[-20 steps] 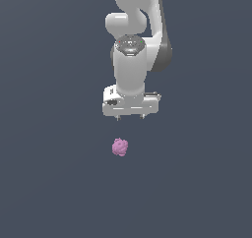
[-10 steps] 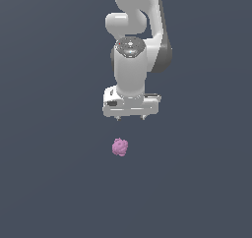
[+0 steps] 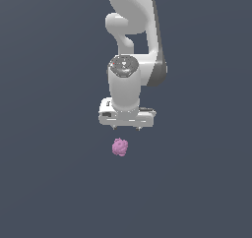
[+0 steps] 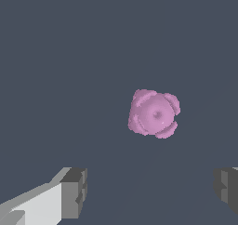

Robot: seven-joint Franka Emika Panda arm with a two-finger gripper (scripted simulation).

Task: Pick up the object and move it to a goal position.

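Observation:
The object (image 3: 120, 147) is a small pink-purple bumpy blob lying on the dark grey floor. In the exterior view my white gripper (image 3: 126, 128) hangs just above it, pointing straight down, a touch toward the exterior view's right. In the wrist view the object (image 4: 154, 113) lies ahead of the two grey fingertips (image 4: 74, 191), which stand wide apart. The gripper (image 4: 151, 189) is open, holds nothing, and does not touch the object.
Plain dark grey floor (image 3: 49, 183) lies all around. The white arm (image 3: 135, 30) rises above the gripper.
The arm has come down, bringing the gripper closer to the object. The object has not moved. The fingers stay open.

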